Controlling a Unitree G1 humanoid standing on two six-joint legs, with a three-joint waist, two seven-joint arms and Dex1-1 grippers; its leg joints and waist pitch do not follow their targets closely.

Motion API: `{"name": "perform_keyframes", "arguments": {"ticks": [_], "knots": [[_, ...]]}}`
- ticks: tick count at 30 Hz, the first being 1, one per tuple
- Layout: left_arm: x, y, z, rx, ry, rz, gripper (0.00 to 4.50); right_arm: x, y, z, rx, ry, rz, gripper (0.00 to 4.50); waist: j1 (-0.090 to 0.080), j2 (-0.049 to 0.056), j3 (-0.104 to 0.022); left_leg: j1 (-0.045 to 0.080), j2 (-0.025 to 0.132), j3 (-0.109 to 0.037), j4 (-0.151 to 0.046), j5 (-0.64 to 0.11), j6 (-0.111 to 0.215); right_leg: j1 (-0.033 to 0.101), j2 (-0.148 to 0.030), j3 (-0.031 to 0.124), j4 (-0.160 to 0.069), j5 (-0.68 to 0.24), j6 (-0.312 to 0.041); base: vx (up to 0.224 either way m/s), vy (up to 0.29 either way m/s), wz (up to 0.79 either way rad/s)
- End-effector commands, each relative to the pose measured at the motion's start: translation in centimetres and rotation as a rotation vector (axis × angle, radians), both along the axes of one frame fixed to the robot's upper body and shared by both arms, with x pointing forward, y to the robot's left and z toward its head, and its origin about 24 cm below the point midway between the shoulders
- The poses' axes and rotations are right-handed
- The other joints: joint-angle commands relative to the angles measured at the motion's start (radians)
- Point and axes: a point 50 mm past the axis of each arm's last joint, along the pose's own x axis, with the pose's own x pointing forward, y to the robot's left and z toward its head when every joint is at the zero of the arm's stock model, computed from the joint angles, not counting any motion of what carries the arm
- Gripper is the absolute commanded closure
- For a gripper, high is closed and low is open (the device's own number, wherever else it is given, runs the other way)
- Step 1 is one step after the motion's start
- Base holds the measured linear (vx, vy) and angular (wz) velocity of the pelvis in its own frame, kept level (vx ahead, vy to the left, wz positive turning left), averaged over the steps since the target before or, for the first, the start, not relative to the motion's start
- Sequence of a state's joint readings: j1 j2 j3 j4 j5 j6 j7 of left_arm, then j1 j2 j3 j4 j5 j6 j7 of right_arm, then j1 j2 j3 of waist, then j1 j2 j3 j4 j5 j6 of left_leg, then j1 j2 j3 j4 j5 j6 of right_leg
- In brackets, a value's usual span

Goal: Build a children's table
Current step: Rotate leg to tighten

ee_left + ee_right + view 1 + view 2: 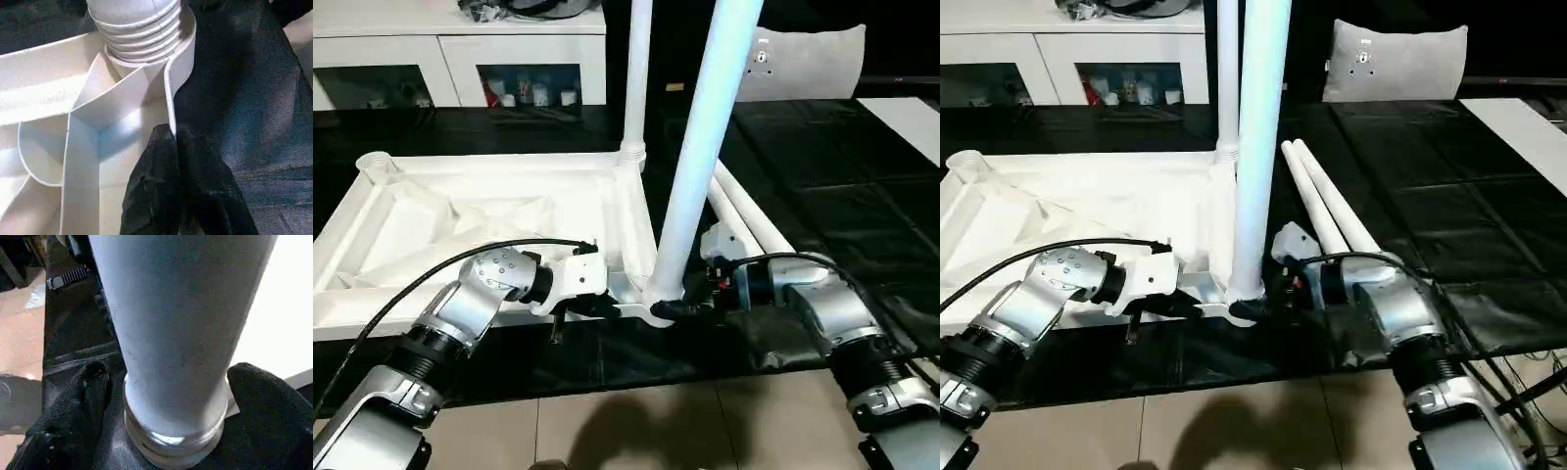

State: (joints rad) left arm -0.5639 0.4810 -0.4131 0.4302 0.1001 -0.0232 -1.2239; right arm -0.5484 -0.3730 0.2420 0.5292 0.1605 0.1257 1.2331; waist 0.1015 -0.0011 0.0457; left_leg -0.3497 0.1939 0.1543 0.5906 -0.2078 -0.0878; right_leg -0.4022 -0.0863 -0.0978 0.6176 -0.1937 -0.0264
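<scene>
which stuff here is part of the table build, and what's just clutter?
Job:
- white table top, upside down
- far leg, upright in a corner socket
- near leg, upright at the near corner, right gripper around its base
- two spare legs, lying flat
- left gripper at the top's edge

Not the job:
- grey cushion
- white cabinet

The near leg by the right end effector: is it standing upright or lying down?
Upright. The leg rises from the top's near corner socket, its threads partly exposed in the left wrist view, so not fully seated.
</scene>
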Motion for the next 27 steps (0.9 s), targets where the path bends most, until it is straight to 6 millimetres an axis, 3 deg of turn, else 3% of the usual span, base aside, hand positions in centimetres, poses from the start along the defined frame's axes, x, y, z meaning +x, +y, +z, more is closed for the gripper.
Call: {"name": "perform_keyframes", "arguments": {"ticks": [1,4,12,15,17,19,20,22,25,27], "knots": [[-1.1,-0.5,-1.6,0.076,0.071,-0.093,4.5,0.3,-0.1,0.3,0.013,-0.004,-0.012,0.79,-0.002,-0.004,-0.066,-0.006,0.036,0.005,-0.059,-0.048,0.085,0.066,-0.063,0.057,-0.054,-0.045,-0.249,0.0,0.0,0.0],[-1.2,-0.5,-1.7,0.072,0.076,-0.086,4.5,0.1,0.1,0.1,0.039,0.026,-0.007,1.19,-0.003,-0.009,-0.066,-0.006,0.037,0.005,-0.06,-0.053,0.081,0.067,-0.063,0.057,-0.055,-0.065,-0.242,0.0,0.0,0.0],[-1.3,-0.6,-1.9,-0.017,0.107,0.069,4.5,-0.3,1.3,-0.3,0.108,0.111,-0.093,1.76,-0.003,-0.002,-0.067,-0.007,0.038,0.003,-0.059,-0.034,0.08,0.067,-0.063,0.056,-0.052,-0.025,-0.253,0.0,0.0,0.0],[-1.0,-1.2,-1.8,-0.065,0.112,0.205,4.5,0.6,1.9,-1.0,0.088,0.101,-0.251,1.92,-0.013,-0.001,-0.06,-0.006,0.036,0.004,-0.066,-0.091,0.05,0.065,-0.065,0.058,-0.062,-0.118,-0.236,0.0,0.0,0.0],[-0.6,-1.8,-1.7,-0.096,0.099,0.311,4.5,1.5,2.4,-1.4,0.082,0.097,-0.395,1.93,-0.025,-0.004,-0.05,-0.007,0.03,0.002,-0.072,-0.163,0.012,0.064,-0.066,0.056,-0.081,-0.3,-0.188,0.0,0.0,0.0],[-0.4,-2.5,-1.6,-0.132,0.092,0.386,4.5,2.1,2.7,-1.7,0.065,0.096,-0.498,1.94,-0.029,-0.005,-0.049,-0.005,0.027,-0.001,-0.074,-0.188,-0.002,0.064,-0.067,0.053,-0.091,-0.392,-0.152,0.0,0.0,0.0],[-0.3,-2.8,-1.5,-0.145,0.091,0.414,4.5,2.3,2.8,-1.8,0.058,0.099,-0.536,1.94,-0.036,-0.001,-0.049,-0.003,0.027,-0.002,-0.075,-0.202,-0.007,0.06,-0.065,0.053,-0.097,-0.42,-0.134,0.0,0.0,0.0],[0.1,-4.1,-1.3,-0.194,0.067,0.503,4.5,2.8,3.2,-2.3,0.033,0.107,-0.636,1.94,-0.048,-0.002,-0.051,-0.007,0.026,-0.002,-0.074,-0.194,0.0,0.06,-0.06,0.055,-0.094,-0.374,-0.139,0.0,0.0,0.0],[0.5,-5.5,-1.2,-0.219,0.027,0.536,4.5,3.0,3.6,-2.4,0.037,0.099,-0.682,1.94,-0.047,-0.006,-0.054,-0.004,0.024,0.001,-0.07,-0.182,0.019,0.056,-0.059,0.055,-0.094,-0.332,-0.155,0.0,0.0,0.0],[0.5,-5.6,-1.1,-0.203,0.009,0.531,4.5,3.0,3.8,-2.3,0.052,0.102,-0.683,1.4,-0.043,-0.006,-0.056,-0.005,0.025,0.002,-0.069,-0.171,0.034,0.056,-0.059,0.056,-0.094,-0.313,-0.153,0.0,0.0,0.0]]}}
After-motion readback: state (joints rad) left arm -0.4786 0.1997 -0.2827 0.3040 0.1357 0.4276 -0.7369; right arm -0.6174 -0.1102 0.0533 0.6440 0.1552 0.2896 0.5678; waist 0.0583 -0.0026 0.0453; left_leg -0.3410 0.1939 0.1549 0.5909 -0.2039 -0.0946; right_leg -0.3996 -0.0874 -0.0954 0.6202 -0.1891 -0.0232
